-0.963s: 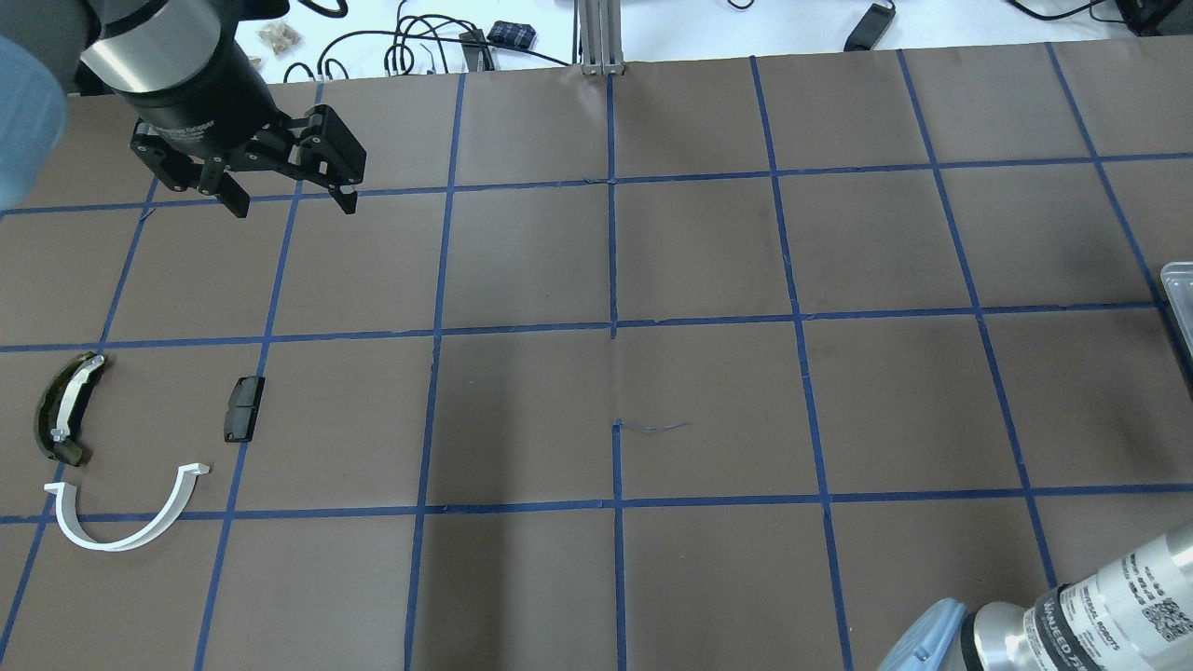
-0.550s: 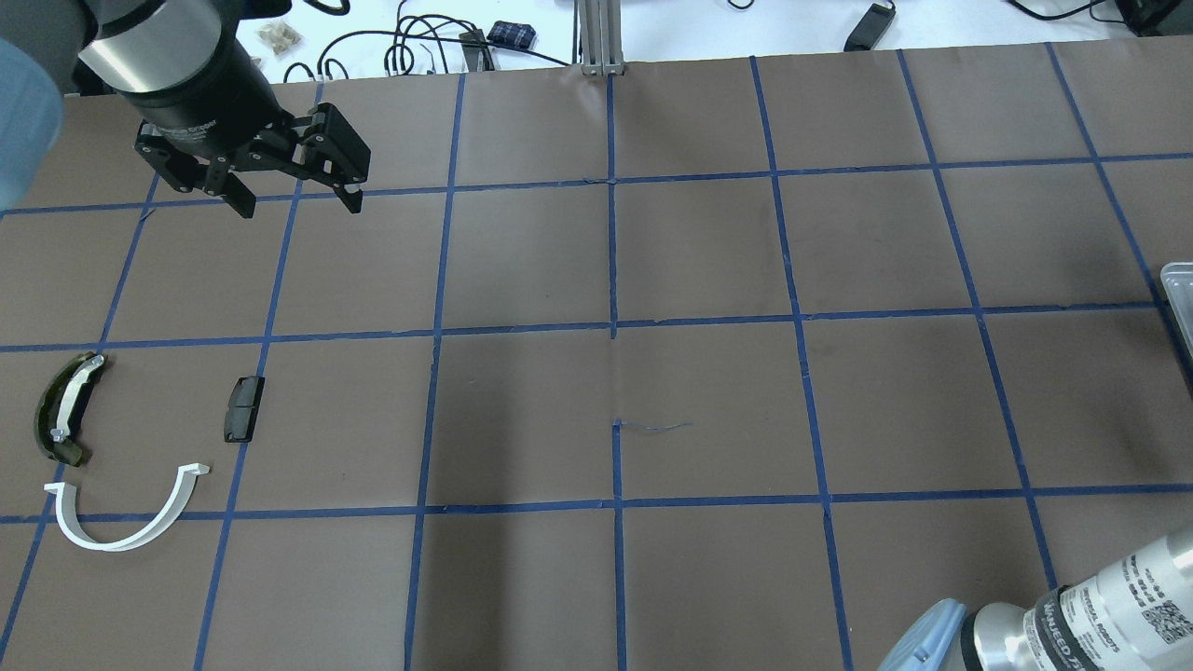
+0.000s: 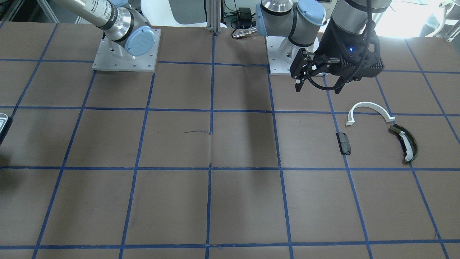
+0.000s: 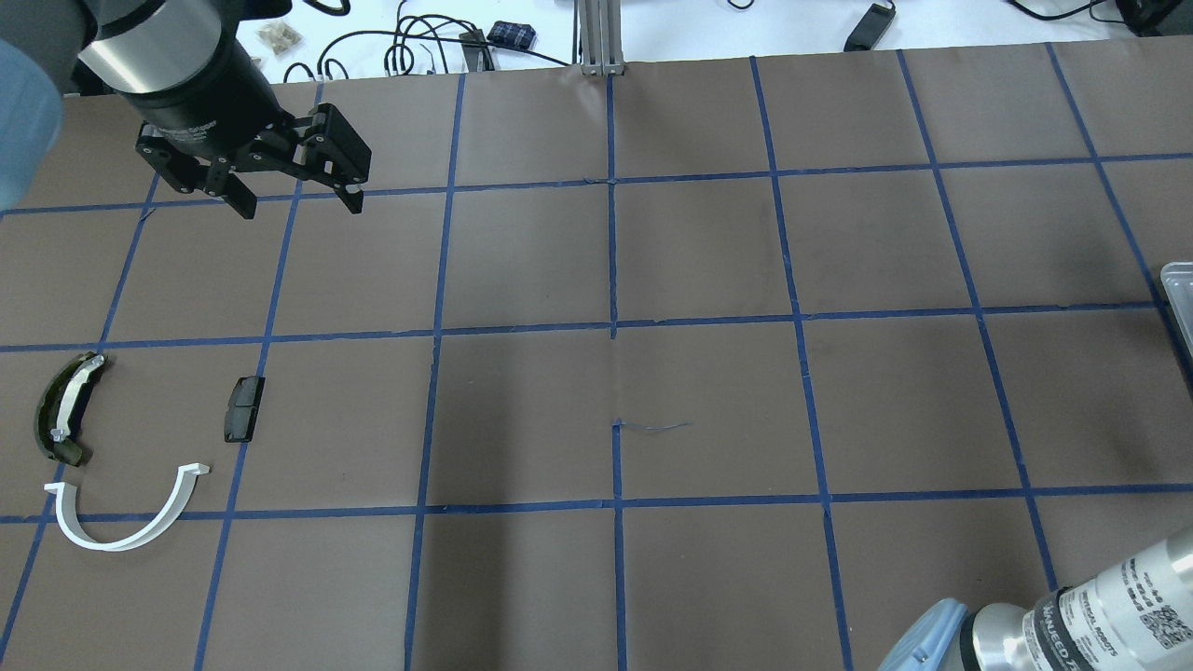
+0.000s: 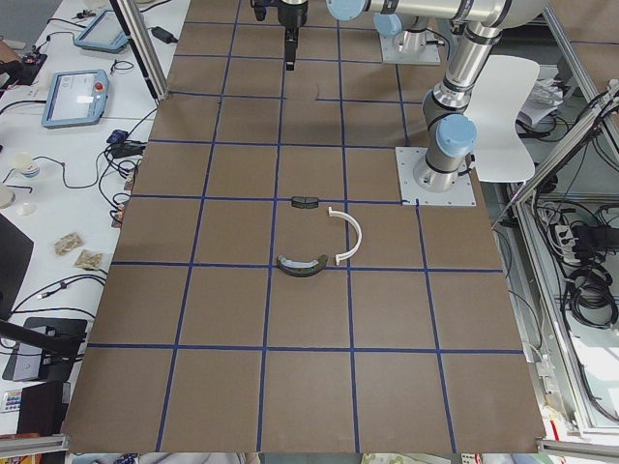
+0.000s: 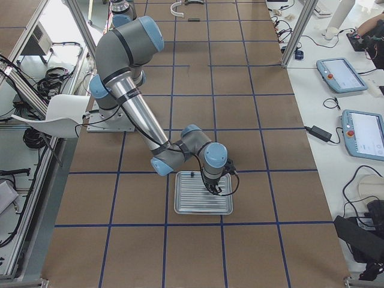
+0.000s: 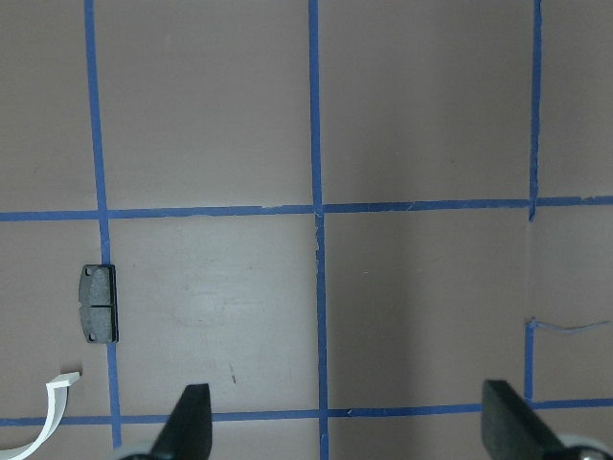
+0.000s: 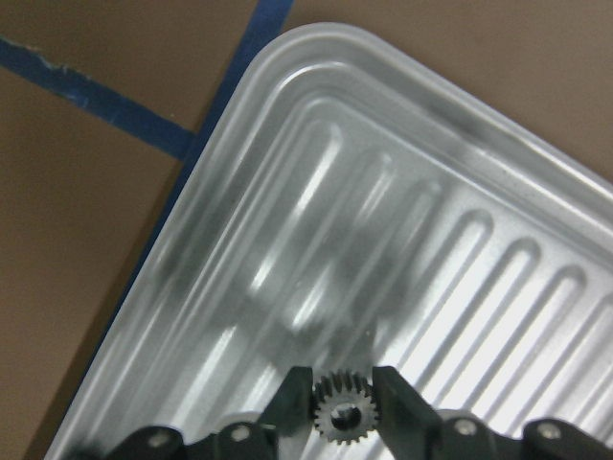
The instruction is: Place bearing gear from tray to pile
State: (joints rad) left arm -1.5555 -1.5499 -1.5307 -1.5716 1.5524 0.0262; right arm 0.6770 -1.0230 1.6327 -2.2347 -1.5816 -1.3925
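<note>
The small toothed bearing gear (image 8: 341,418) sits between the fingertips of my right gripper (image 8: 340,395), which is shut on it over a corner of the ribbed silver tray (image 8: 316,144). I cannot tell whether the gear touches the tray floor. The tray (image 6: 192,204) and the right gripper (image 6: 213,187) also show in the exterior right view. Only a sliver of the tray (image 4: 1180,289) shows overhead. The pile lies at the table's left: a white semicircular strip (image 4: 112,544), a dark olive curved piece (image 4: 58,419) and a black block (image 4: 244,408). My left gripper (image 4: 298,207) hangs open and empty beyond the pile.
The table is brown paper with a blue tape grid (image 4: 613,326). A metal post (image 4: 601,37) and cables stand at the far edge. The right arm's forearm (image 4: 1100,606) crosses the near right corner. Both arm bases (image 3: 125,54) show in the front-facing view.
The left gripper has drifted very slightly and stays open. The right arm's forearm at the lower right has shifted a little lower. The pile parts have not moved.
</note>
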